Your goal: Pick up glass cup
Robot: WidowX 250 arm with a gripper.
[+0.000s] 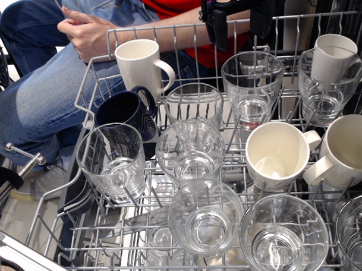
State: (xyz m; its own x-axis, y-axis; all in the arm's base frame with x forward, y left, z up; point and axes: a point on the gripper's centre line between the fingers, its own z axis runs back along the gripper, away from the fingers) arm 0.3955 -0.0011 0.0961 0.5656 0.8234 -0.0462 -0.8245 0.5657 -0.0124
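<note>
Glass cup (252,85) sitting upright in the back row of the wire rack (95,67), right below the hand (239,17). Hand spread open, black fingers hanging just above the rim, gripping nothing. White mug (141,65) off to one side, another glass (193,105) in front, more mugs and glasses further out.

The grey wire dish rack (95,64) held clear glass tumblers (193,150) near and centre, white ceramic mugs (280,153) right, dark blue mug (123,111) far left.
</note>
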